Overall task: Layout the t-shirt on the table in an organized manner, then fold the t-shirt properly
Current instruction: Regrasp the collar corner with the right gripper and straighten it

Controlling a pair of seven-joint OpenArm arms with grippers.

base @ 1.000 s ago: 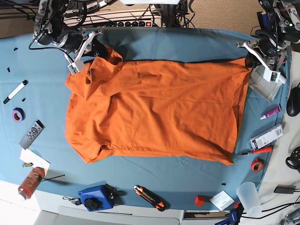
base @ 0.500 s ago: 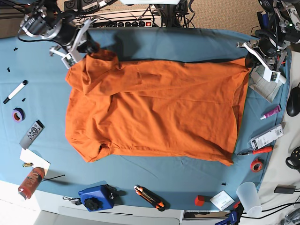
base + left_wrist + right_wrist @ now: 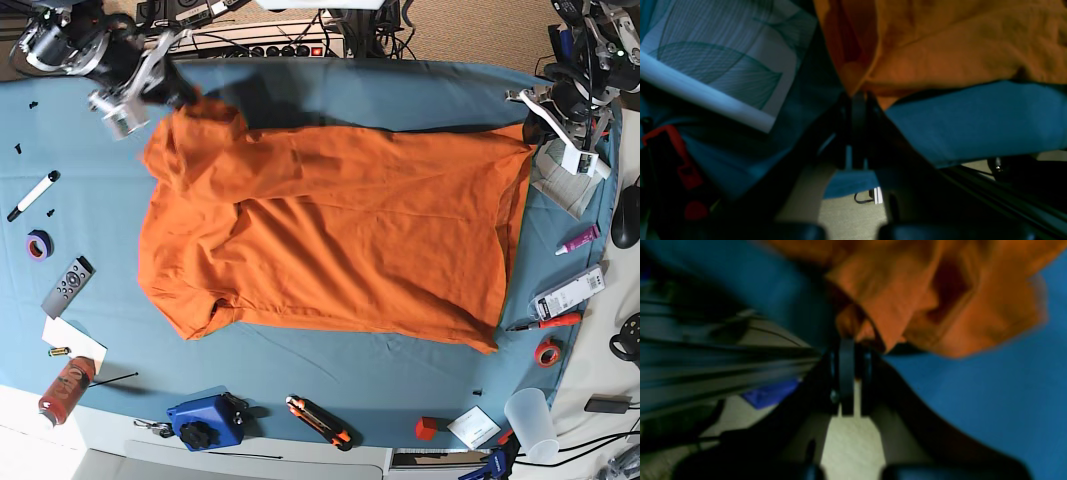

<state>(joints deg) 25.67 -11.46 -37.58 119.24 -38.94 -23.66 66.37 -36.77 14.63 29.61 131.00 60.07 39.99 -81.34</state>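
T-shirt lies spread across the middle of the counter, long axis running side to side in the base view, the far edge hanging slack between the two arms. Right end effector is at the shirt's far corner on the left of that view; its wrist view shows the jaws pressed together on a bunched fold of orange cloth. Left end effector sits at the opposite far corner; its jaws are likewise clamped on the hem, just beside a sheet printed with a teal leaf pattern.

Shirt: bright orange, matte woven cloth, softly creased, no print. Counter covering: dull blue-teal fabric, smooth. No writing can be read on any item; the right wrist view is blurred.
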